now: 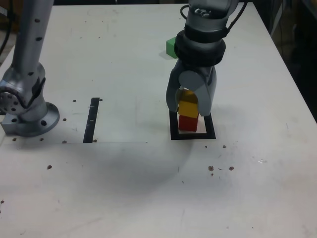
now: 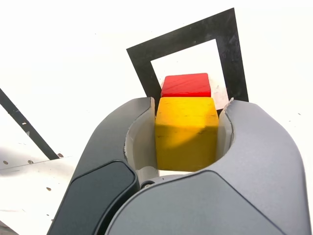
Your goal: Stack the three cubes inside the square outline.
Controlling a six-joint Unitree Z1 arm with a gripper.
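I'm on the second layer of the stack: my grey two-fingered gripper (image 1: 188, 110) is clamped on the plain yellow cube (image 1: 188, 108), its jaws drawn in tight against two opposite faces. Directly under the gripper sits the plain red cube (image 1: 187, 123), inside the thick black square outline (image 1: 173, 126) with its pale centre. From the exterior view the yellow cube looks to be touching the red one's top face, or just above it; I can't tell which. In the wrist view the yellow cube (image 2: 186, 131) fills the gap between the jaws and the red cube (image 2: 186, 85) shows just past it.

My next move, as I judge it, is to settle the yellow cube squarely, open the jaws gently so nothing is nudged, and lift straight up. Then I fetch the plain green cube (image 1: 171, 47), which lies well behind the gripper on the white table (image 1: 124, 188).

The arm stands over the outline, wrist pointing steeply down, fingers straddling the stack.
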